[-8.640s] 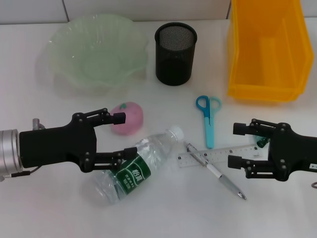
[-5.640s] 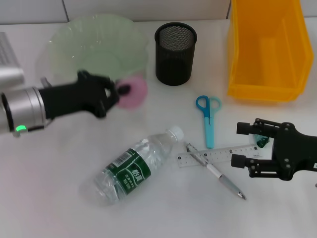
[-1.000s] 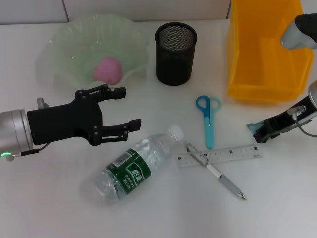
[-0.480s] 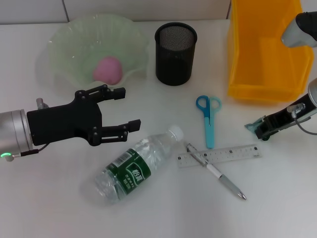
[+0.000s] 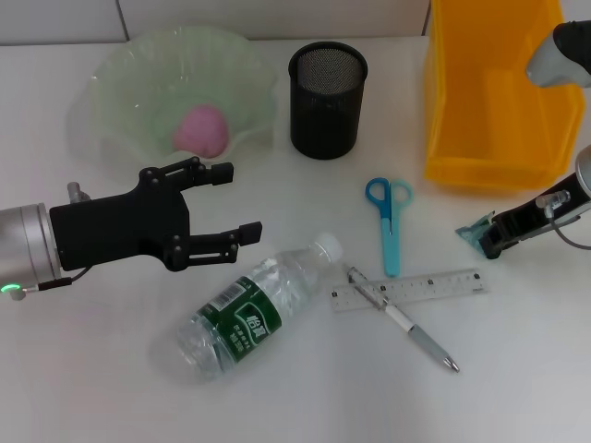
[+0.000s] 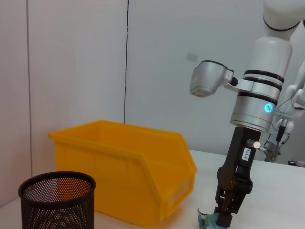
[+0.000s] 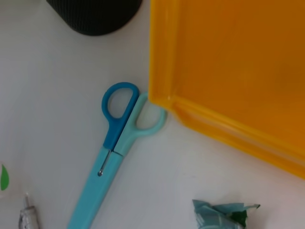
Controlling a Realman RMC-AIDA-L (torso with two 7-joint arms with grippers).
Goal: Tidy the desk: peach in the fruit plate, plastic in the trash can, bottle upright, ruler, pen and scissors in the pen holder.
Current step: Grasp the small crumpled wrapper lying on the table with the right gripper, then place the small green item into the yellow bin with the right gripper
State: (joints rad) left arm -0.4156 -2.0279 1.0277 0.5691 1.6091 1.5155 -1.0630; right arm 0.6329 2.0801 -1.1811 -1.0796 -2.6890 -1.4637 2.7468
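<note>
The pink peach [image 5: 201,129] lies in the pale green fruit plate [image 5: 148,83]. My left gripper [image 5: 238,201] hangs open and empty between that plate and the bottle [image 5: 254,309], which lies on its side. At the right, my right gripper [image 5: 489,242] is shut on the teal plastic [image 5: 474,233], just in front of the yellow trash can [image 5: 499,92]. This plastic [image 7: 221,213] also shows in the right wrist view. The scissors [image 5: 389,221], the ruler [image 5: 411,289] and the pen [image 5: 406,323] lie on the desk. The pen crosses the ruler. The black mesh pen holder [image 5: 328,100] stands empty.
The scissors [image 7: 114,148] lie close to the trash can's front corner [image 7: 162,95]. The left wrist view shows the pen holder [image 6: 57,200], the trash can [image 6: 128,167] and my right gripper [image 6: 231,210] pointing down at the desk.
The peach went from the desk into the fruit plate and my left gripper let go and drew back. My right gripper closed on the plastic and has edged toward the trash can.
</note>
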